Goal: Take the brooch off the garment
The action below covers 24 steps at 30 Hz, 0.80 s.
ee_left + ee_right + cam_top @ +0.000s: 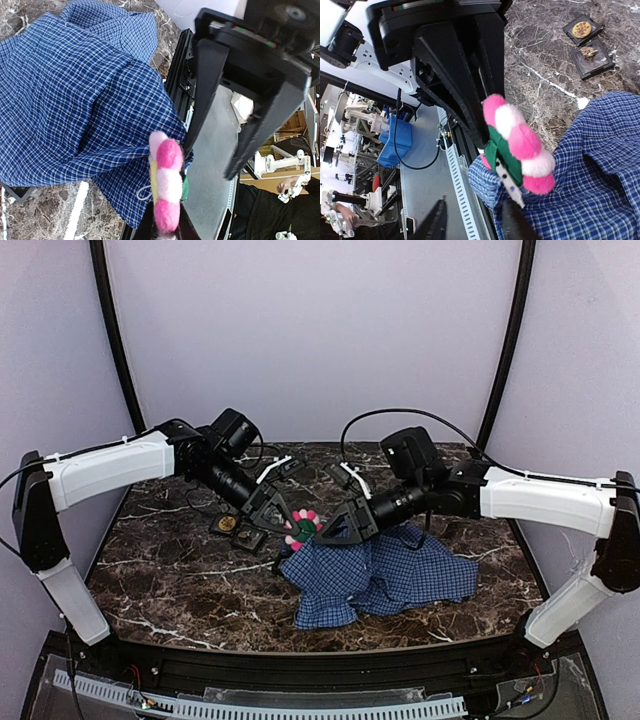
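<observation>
Brooch and garment on marble tabletop (170, 560), two arms in attendance.
Pink-and-white brooch (303, 527) sits between left fingers (280, 512) and right fingers (340, 527), at the raised edge of blue checked garment (375, 575); two small dark trays (238, 531) lie just left.

Dark marbled worktop (160, 575); a blue checked shirt (400, 580) lies crumpled right of centre, toward the near edge; two small black trays (226, 524) sit side by side left of centre.
</observation>
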Each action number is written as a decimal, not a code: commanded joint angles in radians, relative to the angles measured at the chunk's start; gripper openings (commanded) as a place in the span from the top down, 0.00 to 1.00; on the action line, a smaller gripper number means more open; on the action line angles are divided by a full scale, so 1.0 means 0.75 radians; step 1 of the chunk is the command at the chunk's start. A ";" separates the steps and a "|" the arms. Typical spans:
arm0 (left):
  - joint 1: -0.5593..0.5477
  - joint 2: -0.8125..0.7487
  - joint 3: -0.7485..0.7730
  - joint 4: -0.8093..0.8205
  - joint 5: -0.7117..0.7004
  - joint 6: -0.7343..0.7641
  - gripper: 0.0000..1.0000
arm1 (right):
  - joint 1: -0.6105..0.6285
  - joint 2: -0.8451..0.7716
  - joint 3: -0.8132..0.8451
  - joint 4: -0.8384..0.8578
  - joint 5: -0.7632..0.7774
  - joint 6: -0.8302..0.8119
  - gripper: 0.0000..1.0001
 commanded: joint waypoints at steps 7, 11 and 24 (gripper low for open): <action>0.011 -0.041 0.106 -0.142 0.035 0.166 0.99 | -0.026 -0.022 0.086 -0.045 0.097 -0.088 0.30; 0.011 -0.022 0.145 -0.246 0.035 0.228 0.99 | -0.042 0.034 0.147 -0.043 0.082 -0.135 0.25; 0.003 0.010 0.186 -0.303 0.037 0.289 0.99 | -0.056 0.187 0.295 -0.053 -0.088 -0.189 0.43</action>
